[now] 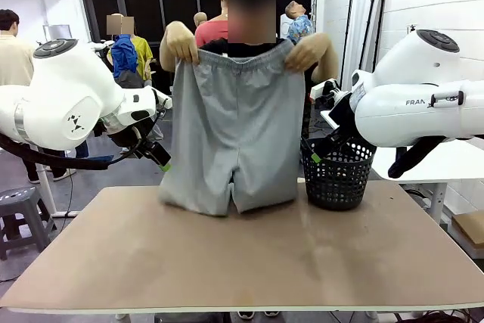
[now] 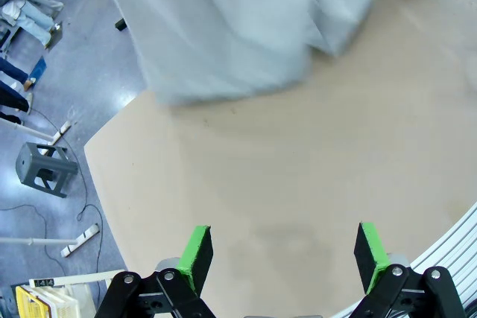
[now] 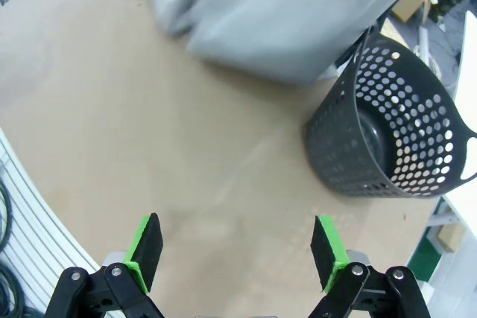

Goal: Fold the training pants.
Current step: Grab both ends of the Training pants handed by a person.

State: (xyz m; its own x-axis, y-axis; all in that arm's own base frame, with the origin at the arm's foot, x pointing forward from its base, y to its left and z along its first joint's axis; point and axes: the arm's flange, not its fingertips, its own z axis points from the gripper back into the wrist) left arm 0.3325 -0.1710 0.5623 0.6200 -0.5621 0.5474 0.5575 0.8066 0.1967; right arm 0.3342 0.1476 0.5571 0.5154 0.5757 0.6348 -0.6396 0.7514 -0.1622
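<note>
green pads (image 2: 197,249) on black fingers, both sets spread wide w/ nothing between them. left gripper (image 2: 283,251) hangs over bare tan table (image 2: 313,169) at bottom of its wrist view. right gripper (image 3: 235,247) is likewise open & empty, w/ the basket (image 3: 391,139) at right of its frame. in front view each gripper sits mid-height, one either side of the cloth, apart from it.

training pants (image 1: 234,130) are centre frame, held up flat by a person: one hand (image 1: 181,43) & other hand (image 1: 310,51) pinch the gathered waistband near top centre. short legs hang down, and the hems look to touch the table's far part.

handling, as a guess: thin soft jersey, light, floppy, no stiffness. it'll prob sag & bunch wherever it's unsupported, and prob won't slip on the pads. best holds look like waistband corners or leg hems, pinching both layers at the edge.

cloth is matte light grey w/ faint creases. tabletop is a smooth tan board. basket is black plastic mesh, round, tapered, w/ perforated walls, just beside the right-of-frame leg.
</note>
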